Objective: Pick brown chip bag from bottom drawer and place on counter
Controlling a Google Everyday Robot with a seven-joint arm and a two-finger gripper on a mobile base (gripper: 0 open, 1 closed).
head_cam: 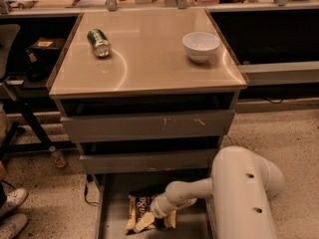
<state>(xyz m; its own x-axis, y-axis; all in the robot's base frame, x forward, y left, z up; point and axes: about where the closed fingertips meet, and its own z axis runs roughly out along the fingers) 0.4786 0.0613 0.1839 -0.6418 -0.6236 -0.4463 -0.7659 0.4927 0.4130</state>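
The brown chip bag (138,205) lies on the floor of the open bottom drawer (112,219), at the bottom of the camera view. My gripper (152,213) is down inside the drawer, right on top of the bag's right half and hiding part of it. My white arm (244,193) reaches in from the lower right. The beige counter (149,63) above the cabinet holds no bag.
A green can (98,42) lies on its side at the counter's back left. A white bowl (201,46) stands at the back right. The two upper drawers (149,126) stand slightly open. A person's shoes (12,205) and a small bottle (58,157) are on the floor at left.
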